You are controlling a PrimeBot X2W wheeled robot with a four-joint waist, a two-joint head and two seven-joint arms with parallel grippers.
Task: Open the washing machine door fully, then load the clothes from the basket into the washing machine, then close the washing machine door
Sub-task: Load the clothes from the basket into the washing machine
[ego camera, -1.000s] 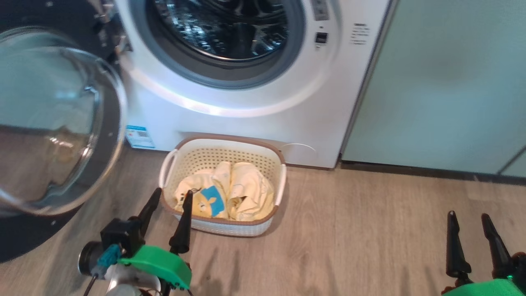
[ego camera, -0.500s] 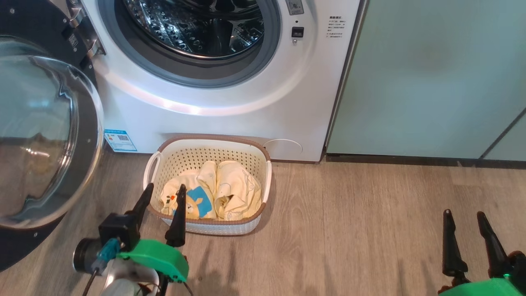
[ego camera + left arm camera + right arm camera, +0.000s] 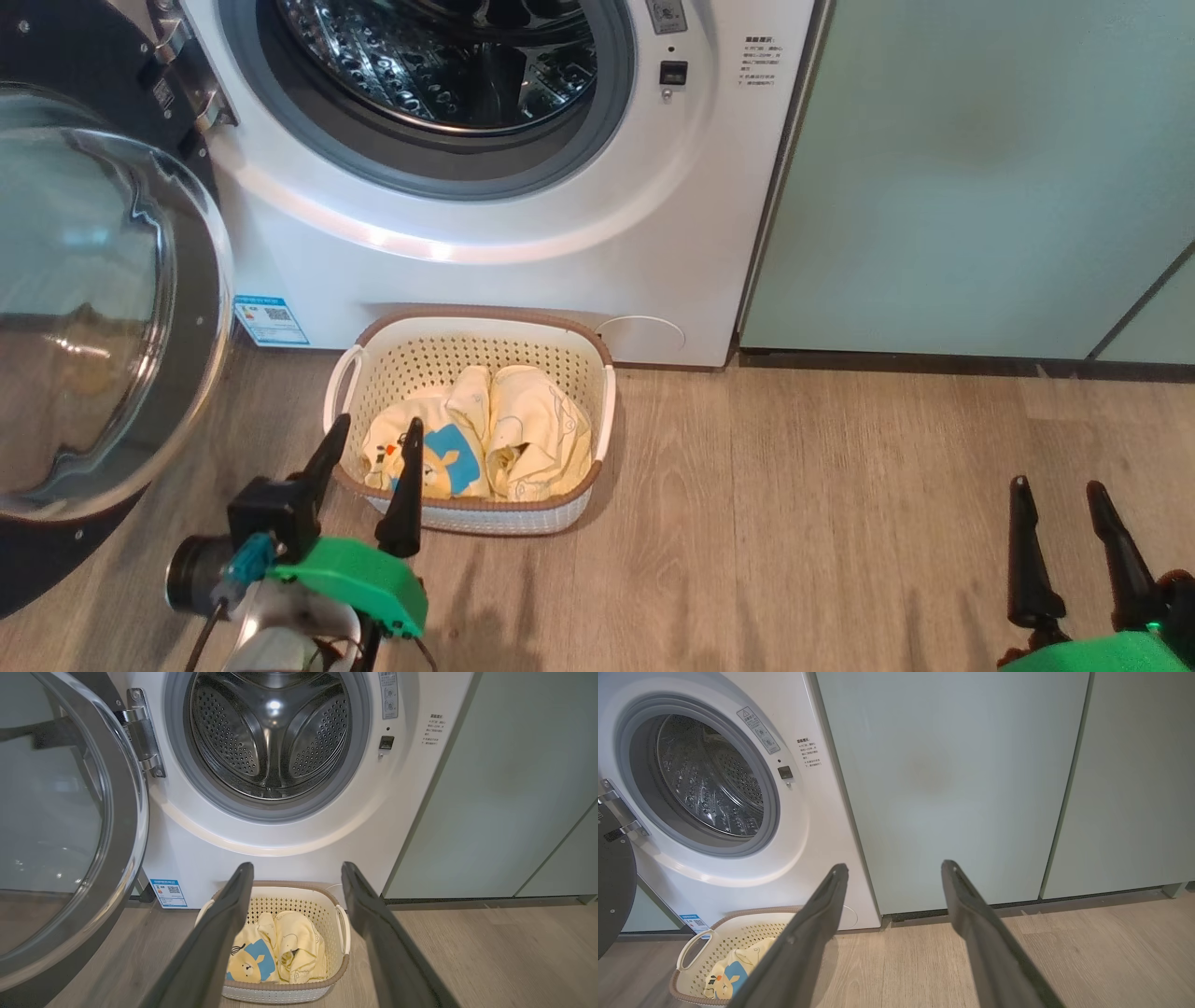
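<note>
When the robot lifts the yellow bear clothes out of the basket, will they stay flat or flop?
Probably flop: the clothes lie crumpled and folded in the basket, so they look soft. They seem small and thin, so likely light. Since they overlap, lifting one may drag another along.

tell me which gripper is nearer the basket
Left. The left gripper is at the front left rim of the basket; the right gripper is far off to its right, above the floor.
</note>
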